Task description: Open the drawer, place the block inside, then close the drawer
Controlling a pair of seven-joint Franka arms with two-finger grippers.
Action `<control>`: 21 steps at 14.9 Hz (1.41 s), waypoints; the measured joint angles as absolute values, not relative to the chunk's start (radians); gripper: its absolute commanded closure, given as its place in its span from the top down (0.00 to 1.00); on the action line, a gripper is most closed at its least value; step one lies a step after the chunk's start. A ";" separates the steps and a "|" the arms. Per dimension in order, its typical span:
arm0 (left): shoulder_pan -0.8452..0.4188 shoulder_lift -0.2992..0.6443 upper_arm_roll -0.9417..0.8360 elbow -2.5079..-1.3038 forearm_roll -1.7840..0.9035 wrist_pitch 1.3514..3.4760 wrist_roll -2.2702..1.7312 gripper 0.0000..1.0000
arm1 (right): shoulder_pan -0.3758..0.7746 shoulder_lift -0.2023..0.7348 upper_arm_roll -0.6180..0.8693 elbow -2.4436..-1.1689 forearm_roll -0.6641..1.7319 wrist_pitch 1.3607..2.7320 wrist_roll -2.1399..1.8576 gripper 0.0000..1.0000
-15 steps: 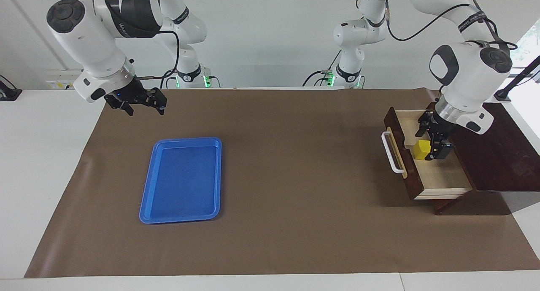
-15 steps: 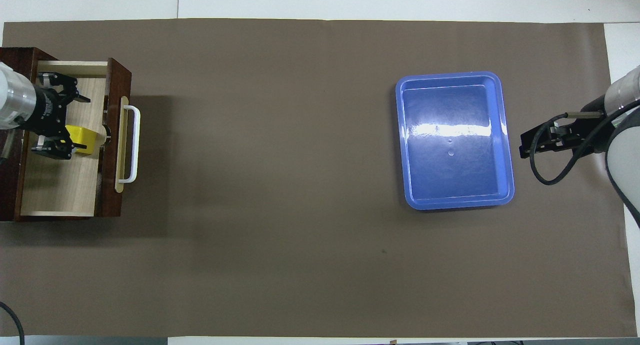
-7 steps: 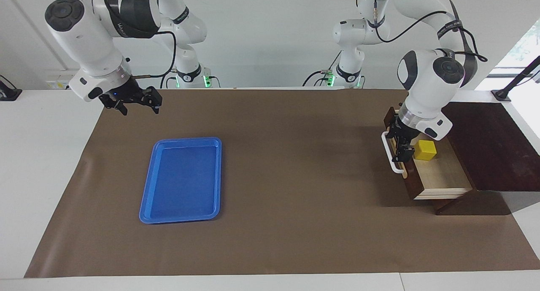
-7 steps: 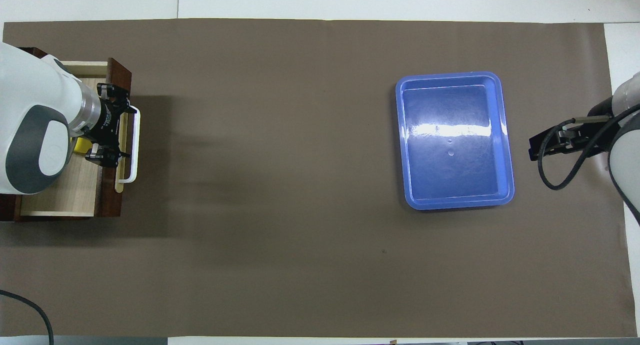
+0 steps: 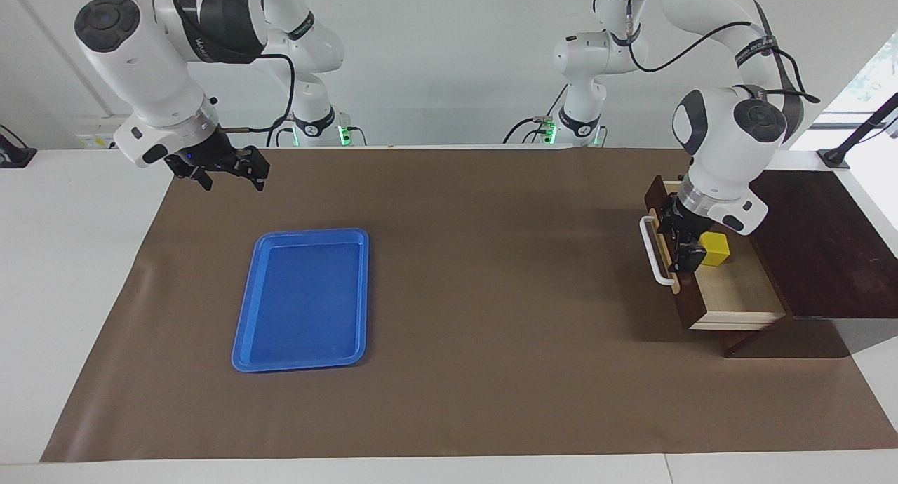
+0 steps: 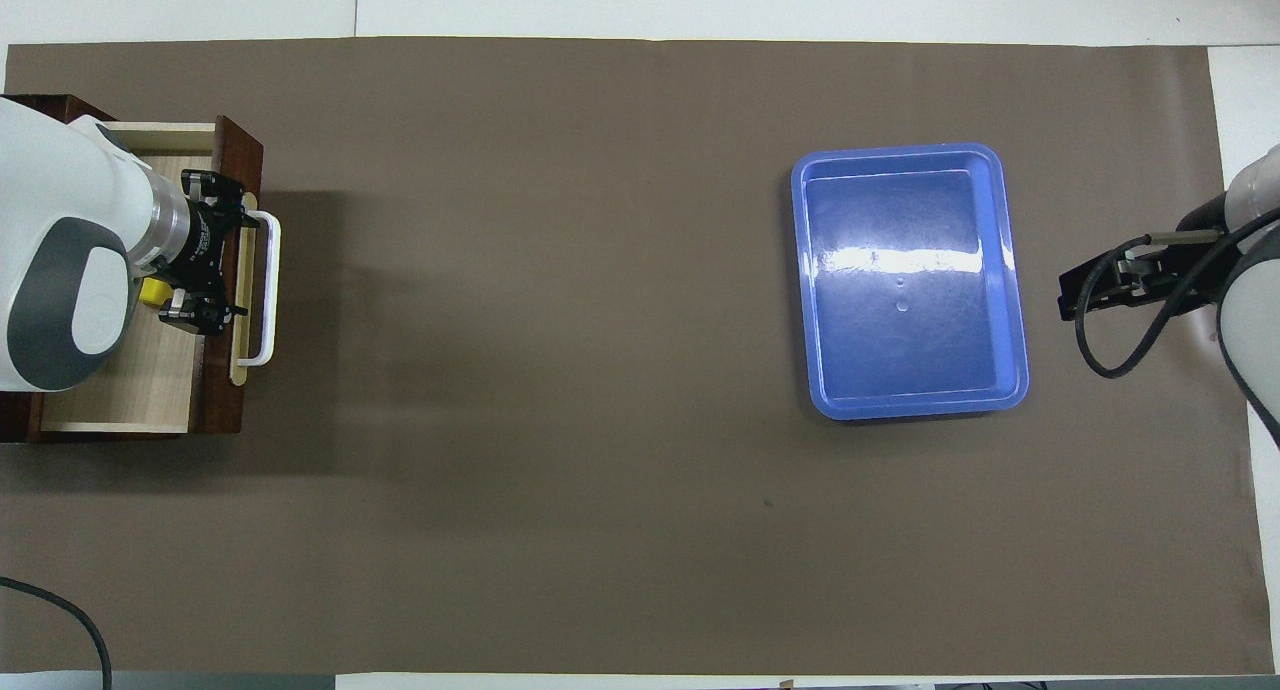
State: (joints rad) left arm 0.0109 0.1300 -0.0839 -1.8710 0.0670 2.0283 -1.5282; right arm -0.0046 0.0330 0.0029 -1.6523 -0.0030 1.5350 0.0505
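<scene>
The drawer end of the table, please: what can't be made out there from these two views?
- Block: overhead view shows only a sliver; the left arm covers the rest.
- Left gripper: touching the drawer front or handle? Too small in both.
- Box: cut by the overhead edge.

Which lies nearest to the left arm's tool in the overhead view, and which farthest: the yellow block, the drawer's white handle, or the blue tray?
1. The white handle and the yellow block, both right beside the left tool, which is over the drawer front: too close to call.
2. The blue tray, toward the right arm's end of the table, clearly farthest.
</scene>
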 measured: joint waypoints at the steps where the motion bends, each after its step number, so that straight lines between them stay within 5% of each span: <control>1: 0.025 0.130 -0.083 -1.866 0.070 2.029 -1.526 1.00 | -0.005 0.033 0.003 -1.652 -0.003 1.535 0.052 1.00; 21: 0.217 0.129 -0.086 -1.857 0.080 2.066 -1.307 1.00 | -0.006 0.033 0.002 -1.654 -0.003 1.535 0.056 1.00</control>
